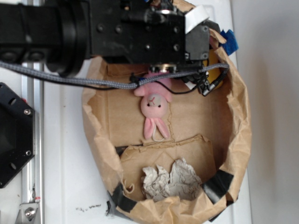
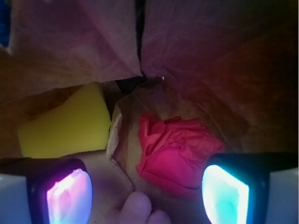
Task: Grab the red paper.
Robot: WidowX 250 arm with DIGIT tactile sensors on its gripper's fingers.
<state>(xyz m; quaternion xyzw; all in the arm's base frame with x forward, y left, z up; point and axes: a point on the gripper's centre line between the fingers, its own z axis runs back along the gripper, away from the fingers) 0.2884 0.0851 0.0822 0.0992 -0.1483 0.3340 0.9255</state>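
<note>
— While the arm hangs over the paper bag [image 1: 236, 140], where's the red paper?
— Hidden outside; the bunny [image 1: 155, 109] shows.
— And the wrist view?
— Red paper [image 2: 175, 151] sits between the spread hand [image 2: 147, 196]. Approach step; lower next, then close.

White worktop [image 1: 65, 154] carried a brown paper-lined bin [image 1: 240, 135], open top, black tape on its rim nr the bottom edge. Inside, on the paper floor: pink plush bunny [image 1: 155, 109] approx centre, grey-white crumpled paper balls [image 1: 170, 182] nr the bin's lower rim. Wrist view showed red paper [image 2: 175, 151] on the brown lining w/ a yellow block [image 2: 65, 123] beside it. Small dark specks on worktop by bin's lower-left corner.
</note>
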